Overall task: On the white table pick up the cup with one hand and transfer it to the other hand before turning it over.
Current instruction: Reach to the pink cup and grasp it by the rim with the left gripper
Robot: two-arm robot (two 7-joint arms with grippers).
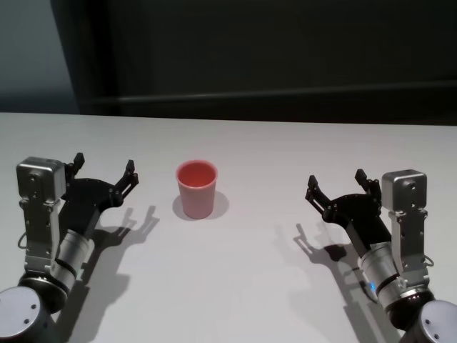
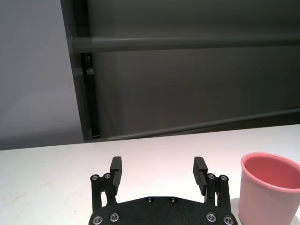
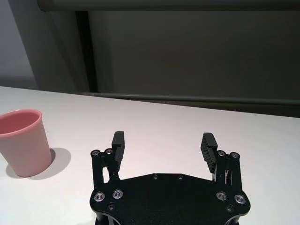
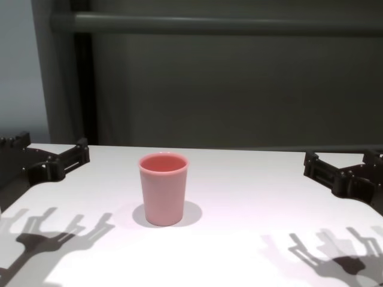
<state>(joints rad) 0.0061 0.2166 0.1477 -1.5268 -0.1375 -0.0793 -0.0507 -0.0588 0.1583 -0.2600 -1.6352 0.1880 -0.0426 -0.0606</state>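
two grippers hovered over the white bench [image 1: 235,286] with nothing in hand, and the cup [image 1: 196,188] stood upright between them, rim up, its long axis vertical, resting on the bench a little left of centre. the left gripper [image 1: 104,170] was the nearer one, just beside the cup, which lay off to that gripper's right and slightly ahead; the right gripper [image 1: 335,186] sat well apart on the far side. both had their fingers spread wide and empty, pointing forward and somewhat inward over the bench, forearms low and angled up from the near edge. judging by this, the pick had not yet begun, and a sideways reach from the left arm looked the shorter route to the cup's wall.
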